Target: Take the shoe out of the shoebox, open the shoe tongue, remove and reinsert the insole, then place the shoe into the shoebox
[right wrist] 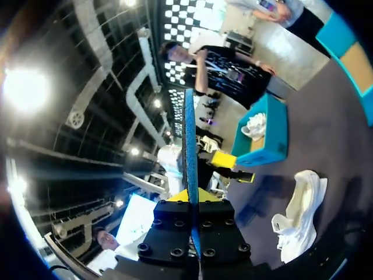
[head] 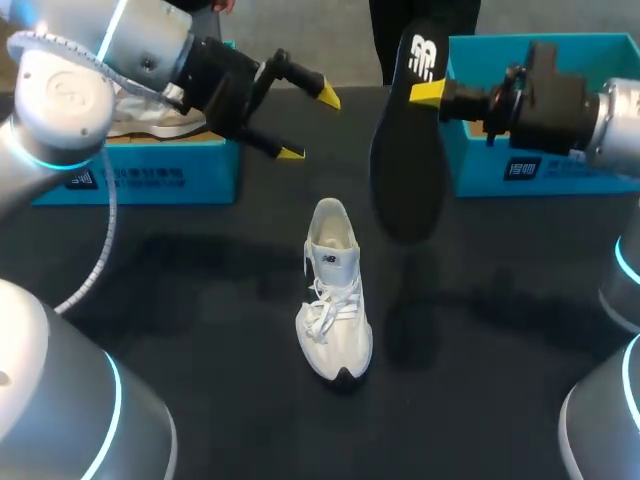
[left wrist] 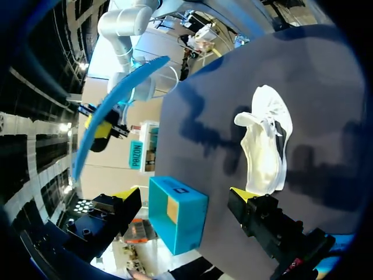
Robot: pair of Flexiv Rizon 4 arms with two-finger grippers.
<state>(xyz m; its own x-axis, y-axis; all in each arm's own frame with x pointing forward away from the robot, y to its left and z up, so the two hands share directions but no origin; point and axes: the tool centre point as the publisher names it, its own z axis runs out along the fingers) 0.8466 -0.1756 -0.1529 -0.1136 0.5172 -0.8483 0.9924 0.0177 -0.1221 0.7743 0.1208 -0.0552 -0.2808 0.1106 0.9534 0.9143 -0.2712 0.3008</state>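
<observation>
Insole: the black insole [head: 405, 150] hangs lengthwise in the air from the right tool [head: 432, 93], clear of the worktop [head: 200, 300] and off to one side of the shoe [head: 335, 290].
Insole handling: probably very light, thin and floppy. It likely bends if pushed end-on and slips little on rubbery pads.
Where to hold the insole: the present hold near the upper, logo end looks sound. It leaves the long lower end free to lead into the shoe's opening.
Shoe: a white lace-up trainer stands upright on its sole in the middle of the worktop, toe towards the robot, laces loose, touched by neither tool.
Shoe handling: light, with a soft upper and a stiffer sole and heel. It will likely slide or tip when the insole is pressed in, so a steadying hold on the heel collar or the sides seems wise.
Right arm: it comes in level from the right, wrist turned sideways, tool clenched on the insole.
Left arm: it reaches in from the left, raised above the worktop. The left tool [head: 307, 123] is spread wide and grasps nothing, aimed towards the insole and shoe.
Shoeboxes: a teal right-hand shoebox [head: 560, 175] sits behind the right arm. A left-hand shoebox [head: 150, 175] at the far left holds a second shoe [head: 150, 120].
</observation>
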